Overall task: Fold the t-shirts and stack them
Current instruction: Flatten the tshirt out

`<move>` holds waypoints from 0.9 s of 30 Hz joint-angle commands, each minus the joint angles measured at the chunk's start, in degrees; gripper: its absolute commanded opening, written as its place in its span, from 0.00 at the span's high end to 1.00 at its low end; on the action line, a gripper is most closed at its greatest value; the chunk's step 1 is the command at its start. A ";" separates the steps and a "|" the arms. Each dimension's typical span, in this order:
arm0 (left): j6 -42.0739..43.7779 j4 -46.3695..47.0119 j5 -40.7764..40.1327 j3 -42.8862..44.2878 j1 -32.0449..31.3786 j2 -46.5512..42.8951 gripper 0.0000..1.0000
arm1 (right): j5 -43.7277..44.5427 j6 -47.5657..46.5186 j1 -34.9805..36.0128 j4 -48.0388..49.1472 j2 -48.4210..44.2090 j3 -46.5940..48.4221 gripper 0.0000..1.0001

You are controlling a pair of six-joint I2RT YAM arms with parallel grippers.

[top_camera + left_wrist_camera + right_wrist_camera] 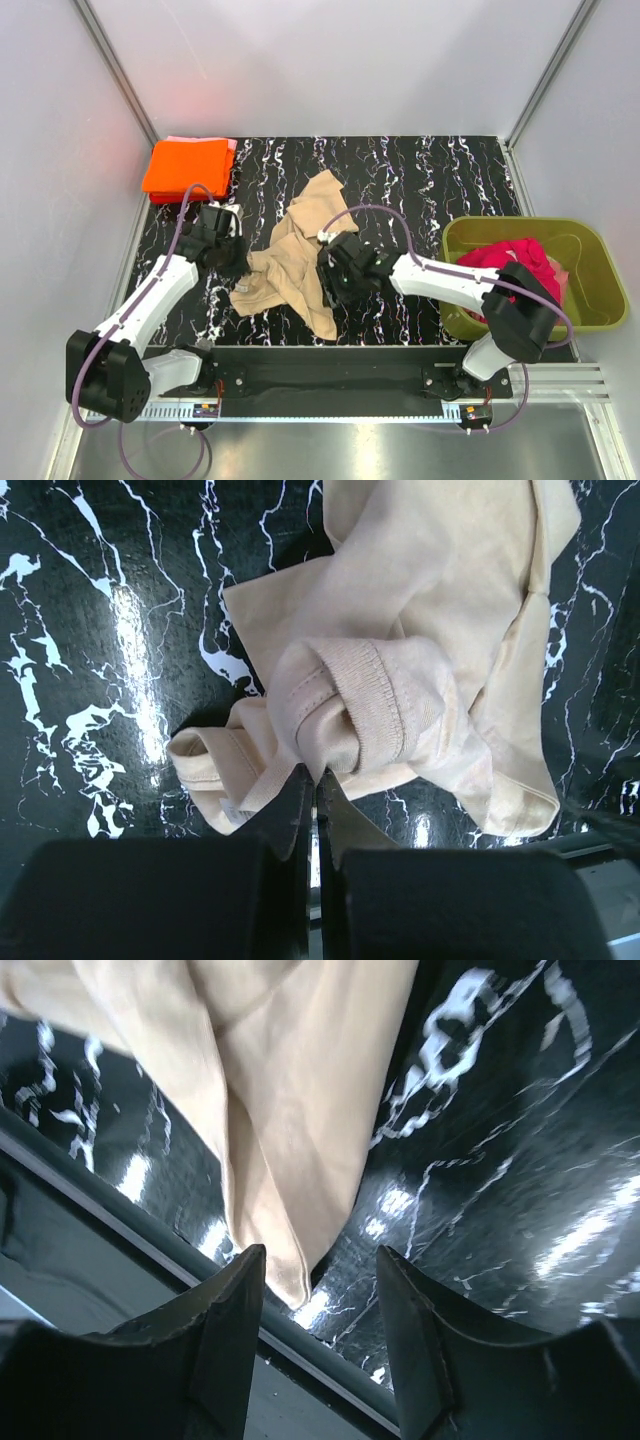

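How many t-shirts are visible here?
6: tan shirt crumpled mid-table; orange shirt folded far left; red and pink shirts peeking from under it; red and pink shirts in the green tub. More may be hidden.

Your left arm (150, 300) stretches forward from its base, white link slanting up to a black wrist. The left tool (232, 262) sits low over the desk, its two fingers (285, 815) pressed together with no gap, a fold of the tan t-shirt (420, 600) pinched at their tips. Your right arm (440, 278) lies nearly level and reaches across towards the left tool. The right tool (320, 1260) tips downward, its jaws standing apart, both dark fingers (235, 1300) clear of each other and gripping nothing. The two tools are near each other but not touching.
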 commanded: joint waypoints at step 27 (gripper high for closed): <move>-0.88 0.01 -6.70 3.94 -8.75 -10.00 0.65 | 14.13 17.66 -0.05 -8.33 -5.94 7.47 0.42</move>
